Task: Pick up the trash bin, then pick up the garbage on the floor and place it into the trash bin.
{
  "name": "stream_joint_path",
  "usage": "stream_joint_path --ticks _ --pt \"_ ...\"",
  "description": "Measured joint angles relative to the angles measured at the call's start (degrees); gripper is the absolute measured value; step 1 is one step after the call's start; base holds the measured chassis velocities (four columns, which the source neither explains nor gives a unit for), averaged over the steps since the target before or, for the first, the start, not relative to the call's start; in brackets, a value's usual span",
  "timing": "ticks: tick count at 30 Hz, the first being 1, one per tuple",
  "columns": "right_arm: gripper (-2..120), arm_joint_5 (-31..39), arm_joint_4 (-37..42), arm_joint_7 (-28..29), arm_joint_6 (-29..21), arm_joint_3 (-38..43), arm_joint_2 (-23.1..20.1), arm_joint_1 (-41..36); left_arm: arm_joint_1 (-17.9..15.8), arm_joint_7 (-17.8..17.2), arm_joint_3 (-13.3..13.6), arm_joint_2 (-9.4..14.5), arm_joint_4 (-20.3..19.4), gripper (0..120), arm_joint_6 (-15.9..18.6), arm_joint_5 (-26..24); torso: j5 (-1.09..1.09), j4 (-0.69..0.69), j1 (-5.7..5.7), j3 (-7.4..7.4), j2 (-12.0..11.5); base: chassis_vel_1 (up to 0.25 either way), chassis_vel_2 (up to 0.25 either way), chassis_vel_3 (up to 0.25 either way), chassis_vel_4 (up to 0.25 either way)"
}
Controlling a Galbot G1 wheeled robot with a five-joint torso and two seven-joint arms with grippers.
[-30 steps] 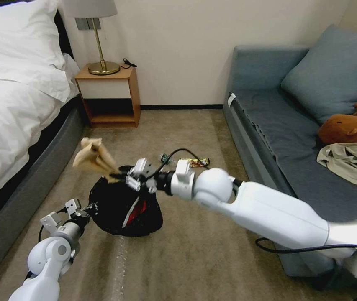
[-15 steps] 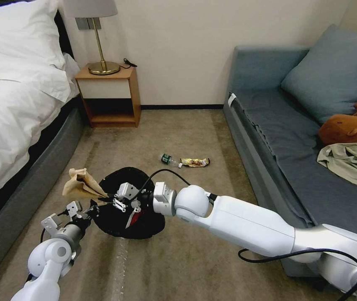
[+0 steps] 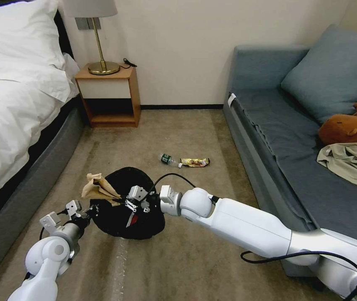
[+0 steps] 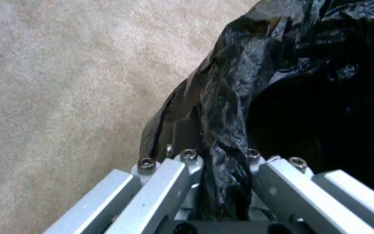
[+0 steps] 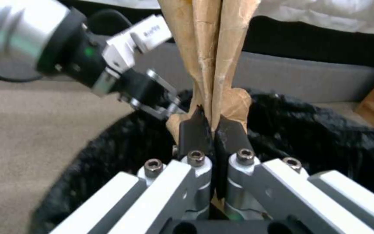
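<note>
Your trash bin point(image 3: 124, 213) sits lower centre-left of head view on carpet point(image 3: 178, 259), black liner crinkled, mouth open. Your right gripper point(image 3: 121, 200) over bin mouth, fingers clamped tight on crumpled brown paper bag point(image 3: 98, 187), which sticks out past bin's upper-left rim. Your left gripper point(image 3: 89, 210) at bin's left edge, pinching fold of liner. Bottle point(image 3: 168, 159) and gold wrapper point(image 3: 195, 162) lie together on carpet, centre frame, well apart from bin.
</note>
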Motion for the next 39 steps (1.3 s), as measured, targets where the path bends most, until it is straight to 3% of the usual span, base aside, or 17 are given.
stream_joint_path --ticks 6,11,18,19,26,28,39 --pt "13 -1.0 -0.9 -0.1 0.4 0.6 -0.2 -0.9 0.5 -0.7 -0.4 0.4 -1.3 3 0.9 0.0 0.00 0.00 0.00 0.00 0.0 0.000 0.000 0.000 0.000" --pt "32 -1.5 -1.2 -0.2 0.6 1.3 -1.4 -1.4 0.8 -1.5 -0.7 0.6 -2.6 3 2.1 -0.6 0.01 0.00 0.00 0.00 0.0 0.000 0.000 0.000 0.000" --pt "51 -1.5 -1.0 -0.2 0.7 1.7 -2.3 -1.4 0.9 -1.7 -0.7 0.6 -2.7 3 2.2 -0.7 0.00 0.00 0.00 0.00 0.0 0.000 0.000 0.000 0.000" --pt "61 -1.5 -0.8 -0.2 0.8 1.8 -2.6 -1.4 1.0 -1.9 -0.7 0.5 -2.8 3 2.2 -0.7 0.00 0.00 0.00 0.00 0.0 0.000 0.000 0.000 0.000" --pt "83 -0.6 1.4 0.6 1.0 3.2 -3.4 -1.6 1.6 -2.4 -0.9 0.7 -3.8 3 2.2 -1.1 0.01 0.00 0.00 0.00 0.0 0.000 0.000 0.000 0.000" --pt "94 0.8 4.4 1.6 0.4 4.8 -5.0 -0.4 2.1 -3.0 -1.5 1.1 -4.9 3 2.3 -1.8 0.01 0.00 0.00 0.00 0.0 0.000 0.000 0.000 0.000" --pt "100 3.6 10.3 6.9 -1.7 11.2 -9.1 2.0 5.1 -4.2 -3.0 2.0 -9.3 3 2.8 -3.2 0.01 0.00 0.00 0.00 0.0 0.000 0.000 0.000 0.000"
